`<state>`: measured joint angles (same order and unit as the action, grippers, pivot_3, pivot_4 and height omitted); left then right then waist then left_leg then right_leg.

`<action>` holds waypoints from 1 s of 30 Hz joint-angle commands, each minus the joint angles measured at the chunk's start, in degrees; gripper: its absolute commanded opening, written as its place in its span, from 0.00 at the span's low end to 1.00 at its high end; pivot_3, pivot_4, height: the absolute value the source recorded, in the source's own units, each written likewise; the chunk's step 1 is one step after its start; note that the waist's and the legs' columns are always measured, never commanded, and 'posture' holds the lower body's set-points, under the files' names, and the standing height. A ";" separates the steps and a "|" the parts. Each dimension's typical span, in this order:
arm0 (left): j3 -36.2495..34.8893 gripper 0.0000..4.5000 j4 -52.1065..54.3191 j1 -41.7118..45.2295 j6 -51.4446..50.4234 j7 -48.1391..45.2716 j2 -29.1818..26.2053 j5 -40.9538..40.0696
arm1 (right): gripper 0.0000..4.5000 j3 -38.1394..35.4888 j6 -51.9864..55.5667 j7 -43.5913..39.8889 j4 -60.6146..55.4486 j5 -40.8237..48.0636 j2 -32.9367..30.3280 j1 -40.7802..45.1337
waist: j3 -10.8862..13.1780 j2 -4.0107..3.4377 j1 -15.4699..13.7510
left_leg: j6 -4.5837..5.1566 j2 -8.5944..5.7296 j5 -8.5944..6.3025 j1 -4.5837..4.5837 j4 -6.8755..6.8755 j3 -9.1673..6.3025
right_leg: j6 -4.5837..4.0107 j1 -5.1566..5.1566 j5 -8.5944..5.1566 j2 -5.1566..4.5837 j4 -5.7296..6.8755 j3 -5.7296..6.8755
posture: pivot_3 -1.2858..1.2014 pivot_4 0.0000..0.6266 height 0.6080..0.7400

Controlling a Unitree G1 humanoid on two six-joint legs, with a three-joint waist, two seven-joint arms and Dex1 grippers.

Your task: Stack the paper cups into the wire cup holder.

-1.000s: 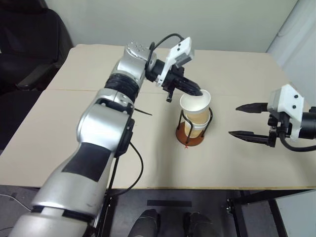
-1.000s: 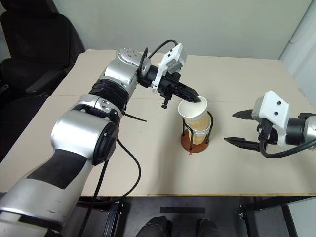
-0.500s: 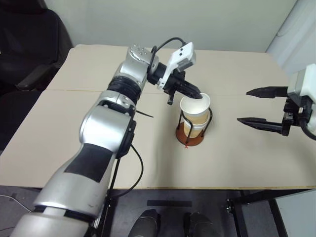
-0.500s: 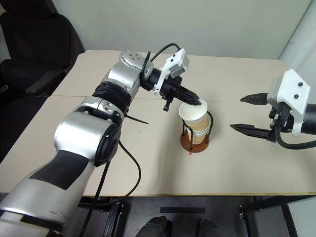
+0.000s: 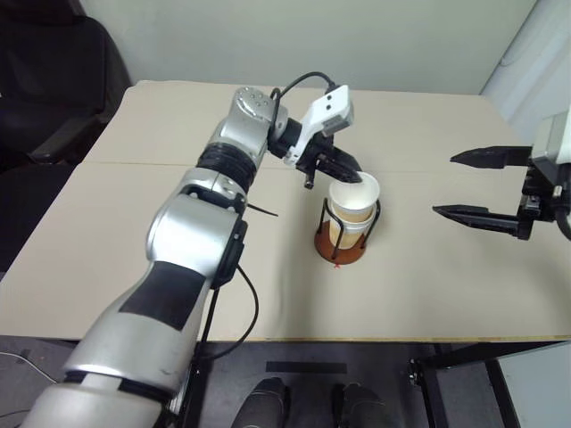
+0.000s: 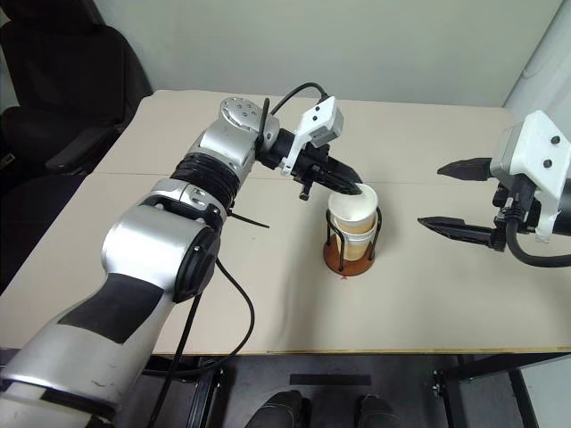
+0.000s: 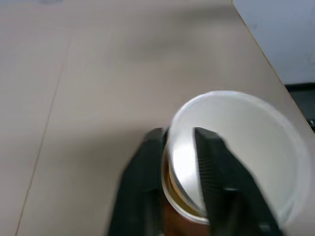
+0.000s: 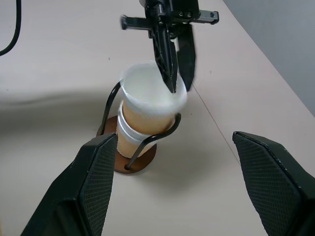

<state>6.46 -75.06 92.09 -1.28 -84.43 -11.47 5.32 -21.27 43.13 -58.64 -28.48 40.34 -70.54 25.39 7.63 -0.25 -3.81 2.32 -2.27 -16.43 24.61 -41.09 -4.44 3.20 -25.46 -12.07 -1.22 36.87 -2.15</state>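
The beige worktop (image 5: 134, 241) carries everything, with a seam line running across it behind the holder. A black chair (image 6: 53, 80) stands off the worktop's far left corner, well apart from the holder.

The wire holder (image 5: 346, 239) stands upright near the middle of the worktop, its reddish-brown disc base flat on the surface and its black wire loops rising around the cups (image 5: 353, 203). The cups sit nested inside the loops, a lower rim showing under the top cup (image 8: 150, 105), whose white rim stands a little above the wire tops.

The left gripper (image 5: 350, 169) reaches in from the holder's far left side, its tips at the top cup's rim. In the left wrist view its fingers (image 7: 142, 182) straddle the near wall of the cup, one inside and one outside, with a small gap showing on each side of the wall; whether they pinch it or have let go cannot be told.

The right gripper (image 5: 473, 183) hangs above the worktop to the right of the holder, well apart from it, its two fingers (image 6: 459, 228) spread wide and empty, pointing toward the holder.
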 commanded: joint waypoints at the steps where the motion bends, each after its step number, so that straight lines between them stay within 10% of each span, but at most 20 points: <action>1: -2.14 0.52 0.16 1.77 -0.75 -0.10 0.31 -1.49 | 0.84 -1.36 -0.06 0.57 -0.72 0.32 -0.94 0.82 | 0.00 0.00 0.01 | 0.00 0.01 0.00 0.00 0.00 0.00 | 0.00 0.00 0.00 -0.01 0.01 -0.02 | 0.52 0.24 1.00; 5: -3.25 0.84 0.28 2.26 -1.96 -1.78 0.10 -2.08 | 0.84 -1.09 -0.30 0.51 -0.51 0.04 -0.93 0.80 | 0.00 0.00 0.02 | 0.00 0.01 0.00 -0.01 0.00 0.02 | 0.01 0.00 0.00 0.01 0.01 -0.02 | 0.52 0.24 1.00; 30: -17.90 0.84 7.01 -4.48 -7.94 6.37 -29.37 -12.52 | 0.84 10.40 -5.40 1.03 7.09 -4.52 6.46 8.76 | 0.01 -0.09 1.99 | 0.10 0.06 0.04 0.01 0.05 0.10 | 0.04 -0.27 0.01 0.06 0.06 -0.34 | 0.52 0.24 1.00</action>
<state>-9.76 -71.26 87.54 -8.68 -79.34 -39.55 -5.68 -10.83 39.17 -57.48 -21.25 36.56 -64.14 32.78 7.63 -0.34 -1.82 2.42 -2.26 -16.38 24.62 -41.01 -4.25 3.23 -25.76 -12.06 -1.05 36.92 -2.43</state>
